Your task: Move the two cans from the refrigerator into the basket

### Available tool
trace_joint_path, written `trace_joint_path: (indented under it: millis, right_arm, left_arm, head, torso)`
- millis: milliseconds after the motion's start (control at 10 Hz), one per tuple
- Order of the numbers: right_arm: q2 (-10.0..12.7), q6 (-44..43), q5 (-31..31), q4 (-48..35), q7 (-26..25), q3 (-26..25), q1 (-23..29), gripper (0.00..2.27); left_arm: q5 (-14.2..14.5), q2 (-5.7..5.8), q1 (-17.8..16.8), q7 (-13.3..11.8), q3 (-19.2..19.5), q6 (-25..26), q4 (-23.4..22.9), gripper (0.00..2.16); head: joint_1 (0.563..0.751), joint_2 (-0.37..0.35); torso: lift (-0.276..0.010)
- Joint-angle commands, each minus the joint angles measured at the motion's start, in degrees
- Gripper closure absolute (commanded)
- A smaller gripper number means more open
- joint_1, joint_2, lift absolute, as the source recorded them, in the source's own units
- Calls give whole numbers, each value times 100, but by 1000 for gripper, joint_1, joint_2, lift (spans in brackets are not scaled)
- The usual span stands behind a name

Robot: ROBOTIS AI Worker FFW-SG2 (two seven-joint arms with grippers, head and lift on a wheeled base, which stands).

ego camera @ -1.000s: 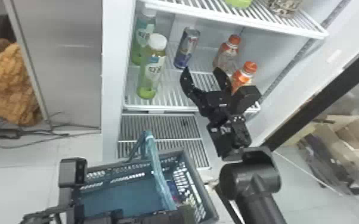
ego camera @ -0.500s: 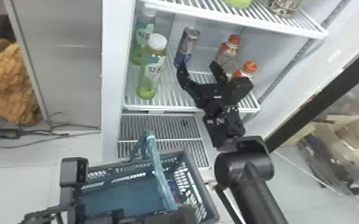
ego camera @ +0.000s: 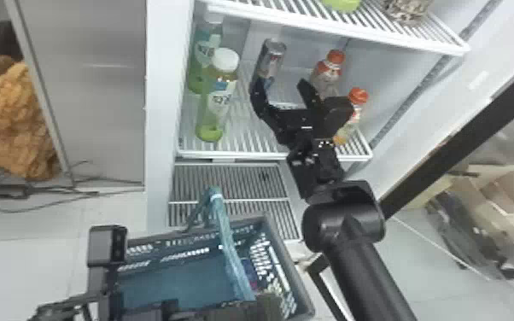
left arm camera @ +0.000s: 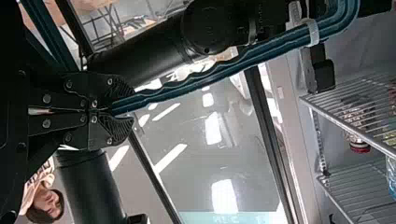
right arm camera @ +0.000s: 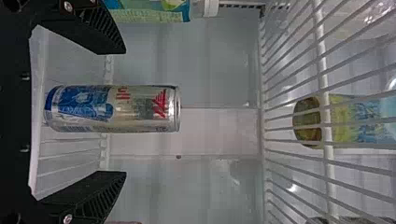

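Here's the right hand (right arm camera: 125,112), released and spread wide, with the slim blue-and-silver can (ego camera: 271,62) upright between its fingers on the refrigerator shelf (ego camera: 243,133), while the left hand (left arm camera: 122,110) is clenched on the basket handle (left arm camera: 224,70)! If it's full, expect modest weight and a stiff but dentable wall, probably slick from the cold, so pinch squarely around mid-body, firm without crushing, clear of the tapered rim.
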Motion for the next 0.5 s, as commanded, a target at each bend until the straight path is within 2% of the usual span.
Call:
trace_joint_path:
  millis: [0, 400]
  right_arm:
    - [-17, -53, 52, 214, -63, 73, -194, 79]
    - [-52, -123, 63, 692, -230, 428, -700, 71]
  left_arm:
    - [12, 0, -13, -1, -22, 0, 15, 1159]
    - [35, 9, -70, 8, -68, 0, 57, 1159]
  head:
    - [695, -350]
    - [695, -350]
  torso:
    - [-276]
    - [-276]
